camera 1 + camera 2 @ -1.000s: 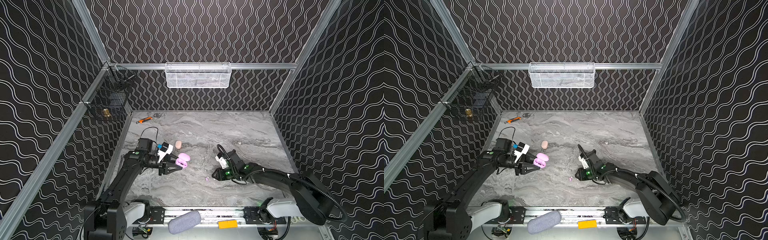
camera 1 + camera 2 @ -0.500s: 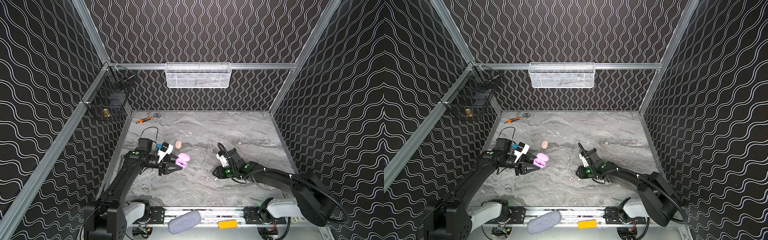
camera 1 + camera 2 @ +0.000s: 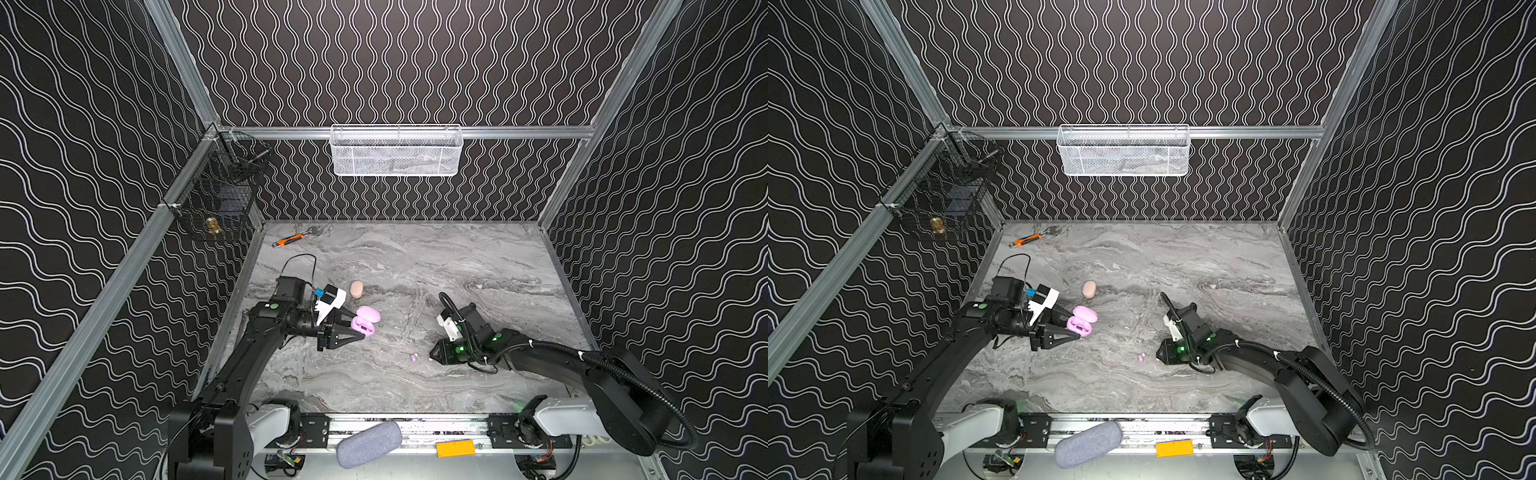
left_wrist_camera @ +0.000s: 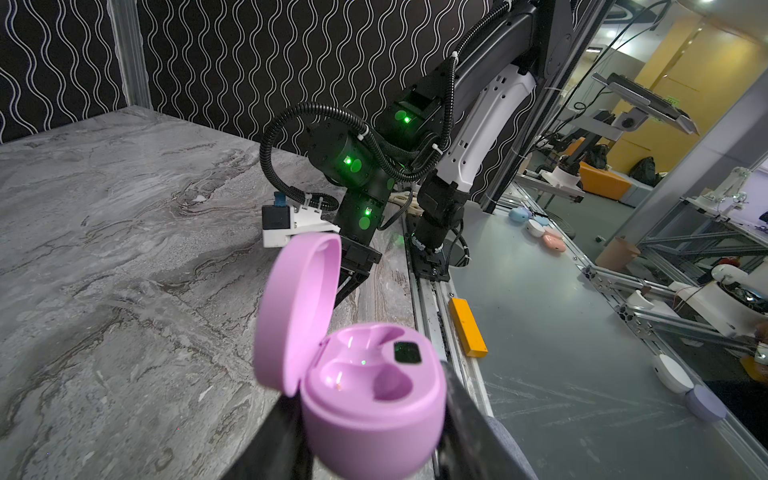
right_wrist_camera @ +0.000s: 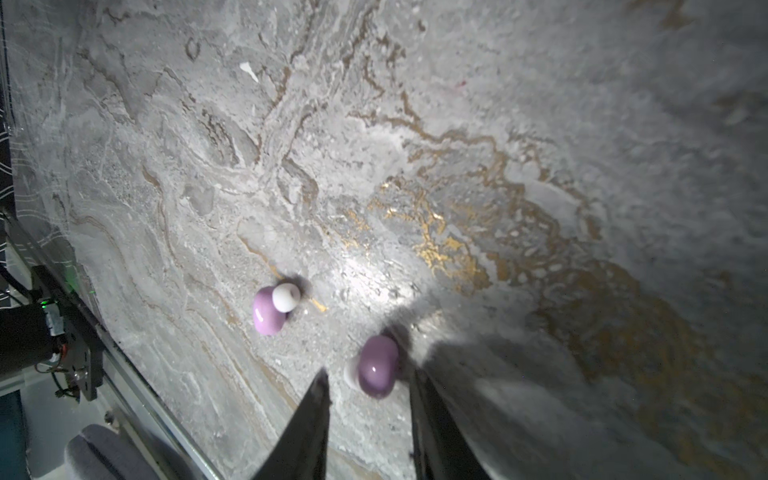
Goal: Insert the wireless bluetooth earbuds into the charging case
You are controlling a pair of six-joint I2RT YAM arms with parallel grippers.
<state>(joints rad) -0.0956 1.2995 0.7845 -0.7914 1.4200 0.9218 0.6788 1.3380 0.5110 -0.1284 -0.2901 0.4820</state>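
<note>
A: Which way does the bud lie from the right claw [image 3: 433, 356]?

B: A lilac earbud [image 5: 376, 365] is seen on the marbled surface [image 3: 415, 266], directly between the two jaws. These are held partly apart, and a gap is visible on the side of the bud's white ear-tip, so nothing is gripped yet. The tip is pointed across at one jaw, so the bud is likely to be squeezed tip-to-back (a slippery hold, it may be judged).

A: And the other one?

B: A second lilac earbud [image 5: 270, 311] is found just beside it, outside the jaws and untouched.

A: Where is the case?

B: The lilac charging case [image 4: 370, 399] is pinched at its base by the left claw [image 3: 356, 330], which is closed tight upon it. The lid is hinged open and both sockets are shown empty. The case is held well apart from the buds, and the right arm is plainly the nearer one to them. A closed peach case [image 3: 356, 289] is seen farther back.

A: Can any writing be read?

B: None can. Only a small dark panel is made out inside the case.
</note>
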